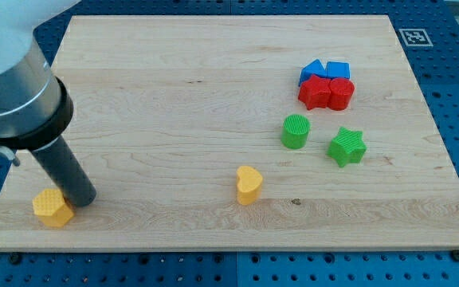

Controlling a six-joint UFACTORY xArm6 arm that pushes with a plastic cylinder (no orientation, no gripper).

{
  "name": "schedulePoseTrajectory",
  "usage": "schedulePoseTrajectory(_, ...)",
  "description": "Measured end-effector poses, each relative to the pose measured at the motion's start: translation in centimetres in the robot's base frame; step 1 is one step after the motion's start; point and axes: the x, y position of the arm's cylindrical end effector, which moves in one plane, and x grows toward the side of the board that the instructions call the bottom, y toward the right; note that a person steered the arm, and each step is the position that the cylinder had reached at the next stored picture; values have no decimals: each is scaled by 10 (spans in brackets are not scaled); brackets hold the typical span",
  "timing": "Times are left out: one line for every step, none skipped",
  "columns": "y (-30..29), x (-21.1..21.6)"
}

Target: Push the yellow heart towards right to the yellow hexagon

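The yellow heart (248, 184) sits on the wooden board (174, 88) a little below its centre. The yellow hexagon (52, 207) lies near the board's bottom left corner, far to the heart's left. My tip (84, 199) rests on the board just right of the hexagon, close to it or touching it. The dark rod rises up and to the left toward the grey arm in the view's top left. The tip is well to the left of the heart.
A green cylinder (296, 131) and a green star (347, 147) stand right of centre. Above them, two blue blocks (324, 71) and two red blocks (326, 92) form a tight cluster. A marker tag (413, 37) lies beyond the top right corner.
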Motion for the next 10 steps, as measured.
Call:
schedulePoseTrajectory(28, -45)
schedulePoseTrajectory(77, -47)
schedulePoseTrajectory(123, -70)
schedulePoseTrajectory(199, -71)
schedulePoseTrajectory(268, -26)
schedulePoseTrajectory(277, -11)
schedulePoseTrajectory(211, -14)
schedulePoseTrajectory(136, -15)
schedulePoseTrajectory(110, -25)
schedulePoseTrajectory(156, -48)
